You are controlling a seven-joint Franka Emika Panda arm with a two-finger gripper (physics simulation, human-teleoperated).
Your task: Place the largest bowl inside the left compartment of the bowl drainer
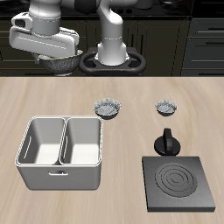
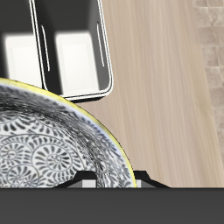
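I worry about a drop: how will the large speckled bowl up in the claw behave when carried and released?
The largest bowl looks rigid and glazed, so probably slippery against the claw. It is held by its rim, so it may tilt. Shallow and round, it would likely settle flat in the bowl drainer, though it could chip.

Exterior camera sits high out front, looking down and back across the table [image 1: 131, 122] toward the robot's base at the far side, wide enough to take in the whole layout. Wrist camera rides right on the pincer, aimed down from close range, turned half a turn against the front view. Both views share the bowl drainer [image 1: 61, 150] [image 2: 74, 52], the largest bowl [image 1: 59, 61] [image 2: 52, 144], and the table's wood.
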